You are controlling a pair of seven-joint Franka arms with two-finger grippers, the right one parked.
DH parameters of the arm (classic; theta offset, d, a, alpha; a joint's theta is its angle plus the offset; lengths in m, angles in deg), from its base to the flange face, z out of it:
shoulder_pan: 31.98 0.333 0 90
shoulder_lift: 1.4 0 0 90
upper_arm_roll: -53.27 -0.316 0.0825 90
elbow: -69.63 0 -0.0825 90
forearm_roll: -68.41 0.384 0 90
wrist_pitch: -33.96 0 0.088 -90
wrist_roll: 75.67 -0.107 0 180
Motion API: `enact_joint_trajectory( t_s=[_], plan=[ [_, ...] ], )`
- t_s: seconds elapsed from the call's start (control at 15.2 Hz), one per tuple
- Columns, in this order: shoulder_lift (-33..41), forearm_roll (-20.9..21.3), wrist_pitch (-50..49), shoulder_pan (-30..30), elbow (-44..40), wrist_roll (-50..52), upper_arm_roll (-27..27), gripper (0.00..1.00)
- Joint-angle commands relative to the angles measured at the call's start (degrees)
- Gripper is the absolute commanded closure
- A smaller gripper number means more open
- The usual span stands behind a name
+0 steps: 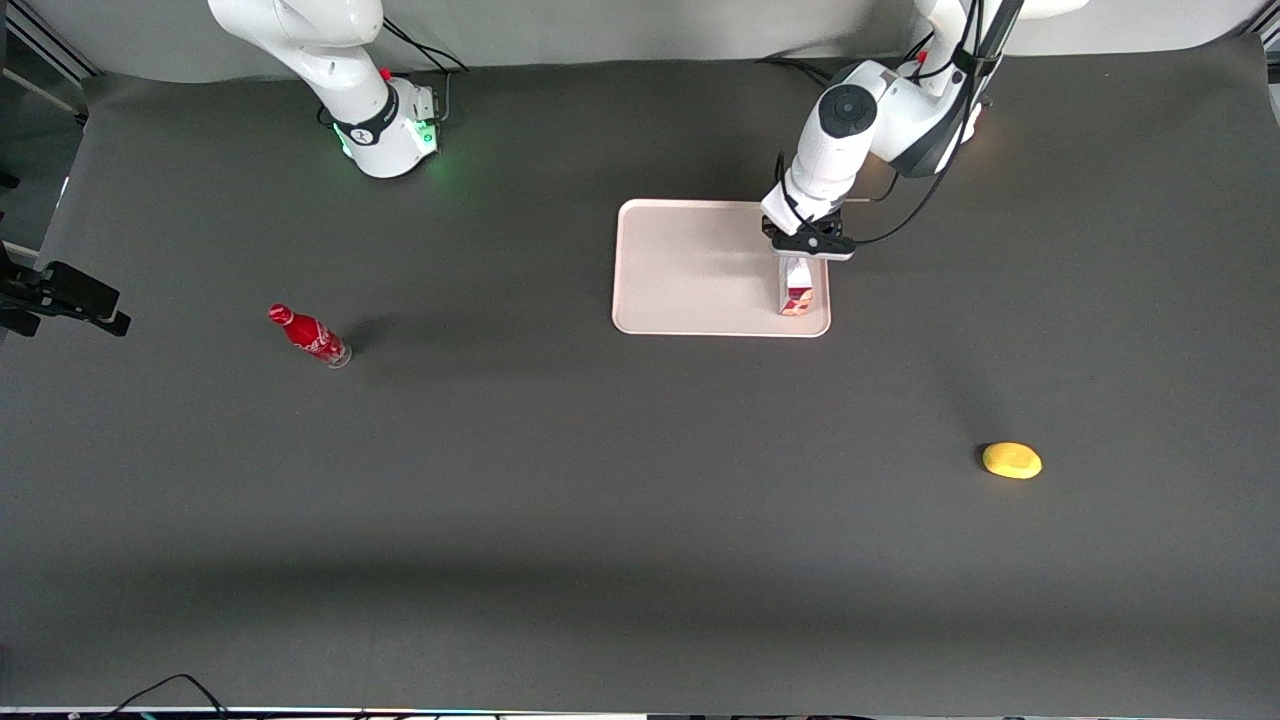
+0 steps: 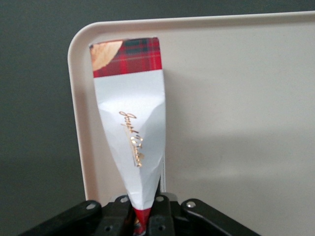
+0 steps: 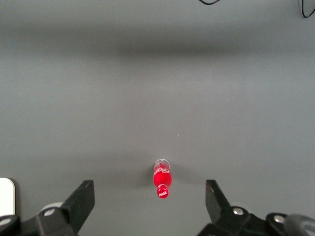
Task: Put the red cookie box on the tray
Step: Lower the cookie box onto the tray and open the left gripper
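Note:
The red cookie box (image 1: 797,290) hangs end-down over the tray (image 1: 690,270), near the tray's edge toward the working arm's end of the table. The left gripper (image 1: 806,250) is shut on the box's upper end. In the left wrist view the box (image 2: 130,118) shows a white panel with gold script and a red plaid end, stretching away from the gripper (image 2: 142,216) over a rounded corner of the tray (image 2: 236,98). The black fingers (image 2: 162,211) pinch the box's narrowed end. Whether the box's lower end touches the tray is unclear.
A small red bottle (image 1: 308,335) lies on the dark table toward the parked arm's end; it also shows in the right wrist view as the bottle (image 3: 162,178). A yellow lemon-like object (image 1: 1012,460) sits nearer the front camera toward the working arm's end.

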Motion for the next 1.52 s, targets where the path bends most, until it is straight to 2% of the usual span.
enact_joint_trajectory(
  t_s=[0.0,0.13,0.2,0.26,0.33,0.53,0.59,0.66,0.73,0.79,1.06,1.25,1.45],
  plan=[
    [-0.9,-0.6,1.4,-0.8,-0.6,1.2,0.0,1.0],
    [-1.7,-0.6,1.4,-0.7,-1.3,1.2,-0.1,0.99],
    [-2.0,-0.5,1.3,-0.7,-1.4,1.2,-0.1,0.89],
    [-2.3,-0.5,1.3,-0.5,-1.8,1.2,-0.1,0.56],
    [-3.0,-0.5,1.3,-0.3,-2.3,1.2,-0.3,0.46],
    [-3.3,-0.3,0.9,-0.2,-3.2,1.2,-0.6,0.44],
    [-3.5,-0.2,0.8,-0.1,-3.4,1.1,-0.7,0.41],
    [-3.7,-0.2,0.7,-0.1,-3.5,1.1,-0.7,0.28],
    [-3.7,-0.1,0.6,0.0,-3.8,1.0,-0.8,0.1],
    [-3.7,-0.1,0.4,0.2,-4.0,1.0,-0.9,0.01],
    [-3.3,0.2,-1.8,0.5,-7.0,0.7,-2.9,0.0],
    [-2.5,1.2,-18.4,0.7,-17.5,0.5,-5.0,0.0],
    [-2.5,6.1,-38.6,0.7,-31.4,0.1,-8.1,0.0]
  ],
)
